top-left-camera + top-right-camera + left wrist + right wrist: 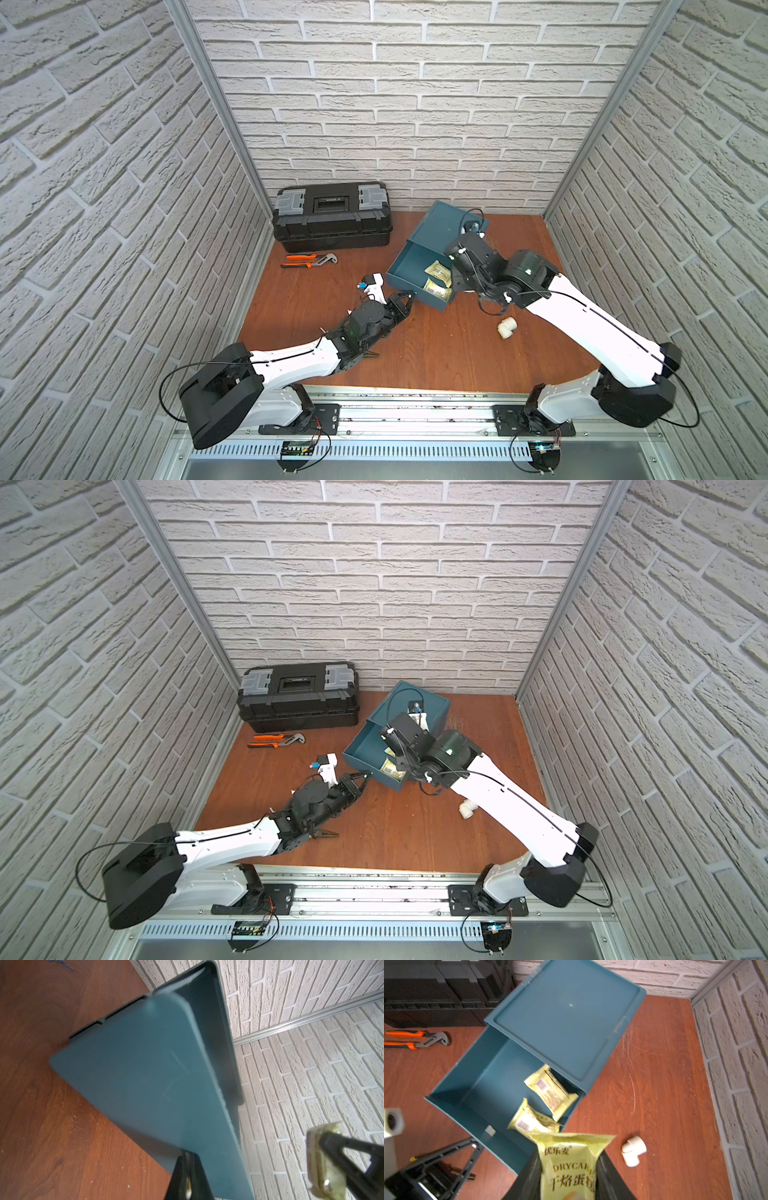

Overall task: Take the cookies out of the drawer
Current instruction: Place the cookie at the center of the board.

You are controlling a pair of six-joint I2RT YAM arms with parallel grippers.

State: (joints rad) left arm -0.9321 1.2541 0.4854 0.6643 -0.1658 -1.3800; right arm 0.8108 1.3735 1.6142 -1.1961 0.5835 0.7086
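The task looked barely started: one cream packet (569,1176) hung just over the drawer (481,1084) front, two more cookies (532,1123) lay farther inside, and none showed out on the worktop (436,353). The right gripper (569,1159) was closed snugly on that packet, while the left gripper (407,298) was shut on the drawer's front rim.

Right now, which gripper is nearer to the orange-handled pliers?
Left. The left gripper is at the front of the drawer, toward the pliers; the right gripper holds a cookie packet across the drawer from them.
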